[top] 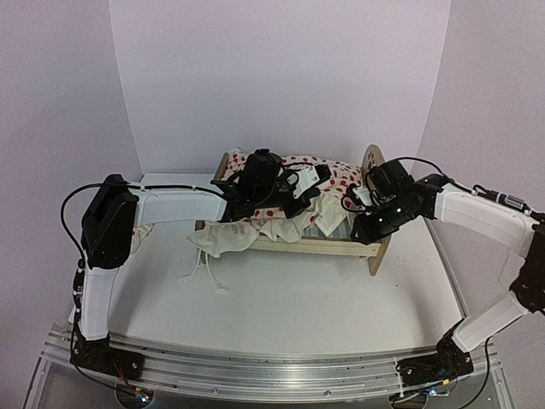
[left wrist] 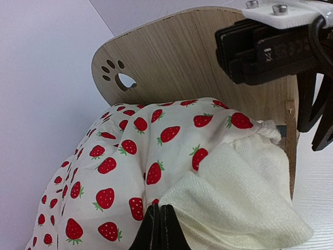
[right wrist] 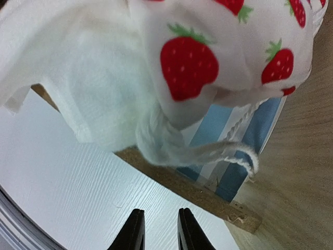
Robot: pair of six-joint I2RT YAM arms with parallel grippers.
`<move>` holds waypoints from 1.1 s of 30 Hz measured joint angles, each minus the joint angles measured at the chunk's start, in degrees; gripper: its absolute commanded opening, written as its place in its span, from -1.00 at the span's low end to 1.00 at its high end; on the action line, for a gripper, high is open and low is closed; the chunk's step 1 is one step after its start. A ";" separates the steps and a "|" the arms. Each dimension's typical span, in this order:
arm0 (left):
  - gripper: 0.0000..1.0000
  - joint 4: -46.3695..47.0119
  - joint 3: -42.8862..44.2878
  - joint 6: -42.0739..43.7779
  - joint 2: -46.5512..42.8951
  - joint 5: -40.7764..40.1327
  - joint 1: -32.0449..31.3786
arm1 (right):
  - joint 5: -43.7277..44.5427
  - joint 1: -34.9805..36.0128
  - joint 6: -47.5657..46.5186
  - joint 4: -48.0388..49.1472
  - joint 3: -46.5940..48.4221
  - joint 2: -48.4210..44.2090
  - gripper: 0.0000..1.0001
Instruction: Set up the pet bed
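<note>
- Pet bed [top: 328,247]: a light-wood frame lying crosswise on the white table [top: 298,315], near the back wall and between the two arms. Its rounded headboard [left wrist: 171,57], which has a paw-print cutout, is at the right end.
- Blanket [top: 336,175]: white with red strawberries and a cream underside, heaped over the bed. A cream part spills off the front left onto the table.
- Mattress [right wrist: 265,130]: blue and white stripes, showing under the blanket's edge by the headboard.
- Left gripper [left wrist: 160,229]: over the middle of the blanket, fingers pressed together with the tips at the cloth. Whether they pinch a fold cannot be told.
- Right gripper [right wrist: 158,232]: low at the bed's front right corner, fingers slightly parted with nothing between them.
- White cord [right wrist: 229,148]: dangles from the blanket's hem in front of the mattress.
</note>
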 measured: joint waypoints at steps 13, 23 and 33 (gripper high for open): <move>-1.00 0.00 0.11 -0.04 0.00 1.00 0.21 | 7.88 0.00 -1.39 10.10 -2.47 2.73 -0.68; -1.00 0.02 0.13 -0.04 0.00 1.12 0.26 | 8.75 0.00 -1.47 14.14 -2.80 5.77 -0.71; -1.00 0.00 0.13 -0.04 0.00 1.21 0.26 | 10.93 0.00 0.05 15.29 -4.20 6.40 -0.87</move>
